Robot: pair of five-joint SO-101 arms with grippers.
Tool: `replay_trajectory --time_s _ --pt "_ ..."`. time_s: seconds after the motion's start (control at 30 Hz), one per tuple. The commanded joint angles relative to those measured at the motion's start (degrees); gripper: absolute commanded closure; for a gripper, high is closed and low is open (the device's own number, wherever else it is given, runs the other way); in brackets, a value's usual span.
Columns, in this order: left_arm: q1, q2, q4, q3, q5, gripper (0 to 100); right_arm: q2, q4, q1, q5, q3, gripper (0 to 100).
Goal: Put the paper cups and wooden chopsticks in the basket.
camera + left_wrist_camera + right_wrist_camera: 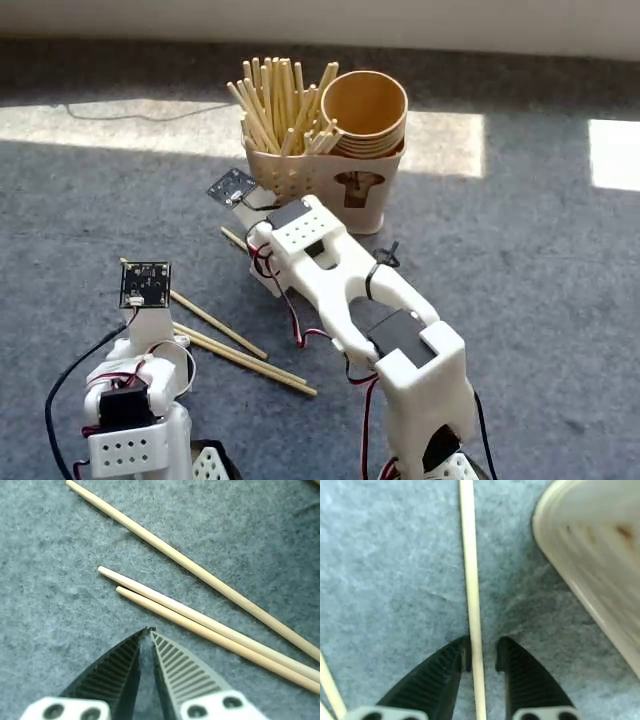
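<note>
Chopstick, single, on the carpet just beside the basket. Your right gripper straddles it with jaws apart, and its long axis runs straight out between them. Contact is probably not yet made, and the far end is cut off. Your left gripper is pinched together, empty, near a pair of chopsticks.

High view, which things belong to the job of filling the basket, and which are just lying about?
Job: basket; paper cups stacked in it; chopsticks standing in it; three loose chopsticks on the carpet; one chopstick straddled by the right end effector.
Lying about: thin dark cable on the carpet behind the basket.
</note>
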Motion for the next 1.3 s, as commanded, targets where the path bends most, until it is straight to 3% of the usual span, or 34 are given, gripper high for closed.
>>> replay_trajectory --time_s 0.0,0.33,0.63,1.27 --pt "-0.4 0.7 -0.1 1.2 -0.3 100 -0.3 -0.7 -0.4 0.7 -1.1 99.0" --pt "-0.4 0.7 -0.1 1.2 -0.3 100 -7.5 3.7 -0.1 -0.2 1.0 99.3" --pt "-0.4 0.7 -0.1 1.2 -0.3 100 -25.0 3.7 -0.9 -2.6 13.6 99.3" --pt "-0.4 0.7 -0.1 1.2 -0.3 100 -68.3 3.7 2.2 -2.5 21.8 99.3"
